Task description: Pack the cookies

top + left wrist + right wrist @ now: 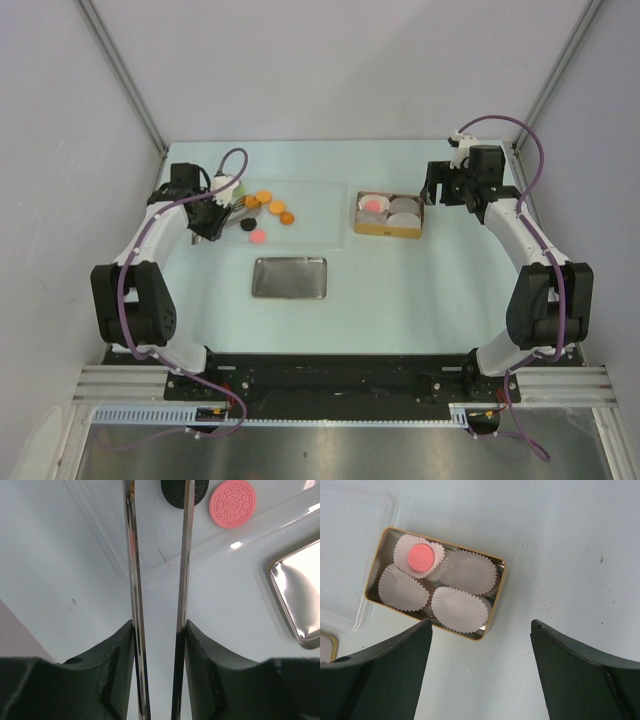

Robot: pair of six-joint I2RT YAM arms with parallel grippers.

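Several cookies lie on a clear plastic sheet (310, 222): orange ones (277, 207), a black one (248, 226) and a pink one (258, 237). My left gripper (210, 222) is shut on metal tongs (132, 555), whose blades reach toward the black cookie (175, 492); their tips run out of the left wrist view. The pink cookie (232, 503) lies just right of it. A gold tin (418, 222) holds white paper cups, and one cup holds a pink cookie (421, 556). My right gripper (481, 625) is open and empty, hovering beside the tin (495, 605).
The tin's silver lid (289, 277) lies upturned in the middle of the table, and it also shows in the left wrist view (300, 600). Grey walls and frame posts close in the table on the left, right and back.
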